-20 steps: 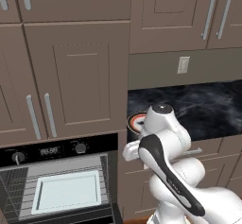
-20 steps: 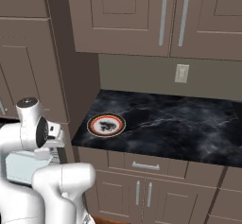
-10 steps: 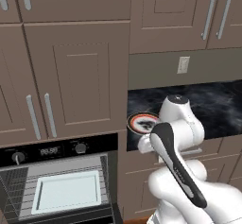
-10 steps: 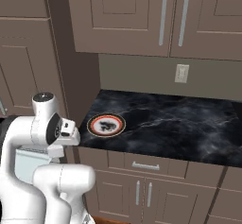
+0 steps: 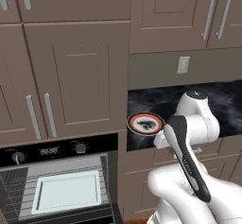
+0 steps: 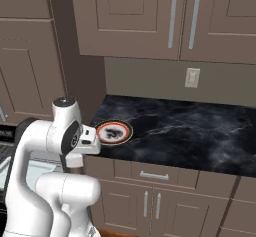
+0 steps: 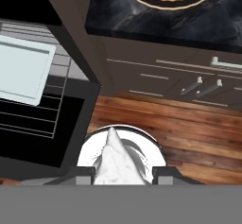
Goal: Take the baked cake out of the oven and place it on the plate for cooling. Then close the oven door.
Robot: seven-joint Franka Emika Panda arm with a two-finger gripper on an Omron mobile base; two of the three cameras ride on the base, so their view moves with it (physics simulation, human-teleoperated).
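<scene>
In the left base view the oven [image 5: 47, 151] sits in the lower left of the frame. It is open, and a pale tray [image 5: 66, 192] lies on its grey rack. Right of the oven, at mid frame, the plate [image 5: 133, 123] rests on the left end of the dark tabletop [image 5: 227, 100] with nothing on it. The white arm rises in the lower right, and its wrist reaches just right of the plate.

In the hand view the tray shows at the left edge and the plate's red ring at the top centre. At bottom centre the hand [image 7: 123, 173] is partly closed on the cake [image 7: 113, 159]. The pale wedge sits between the two fingertips [image 7: 82, 173] with its point towards the plate. The cake is in the air over the wood floor [image 7: 189, 128], well short of the plate and outside the oven.
</scene>
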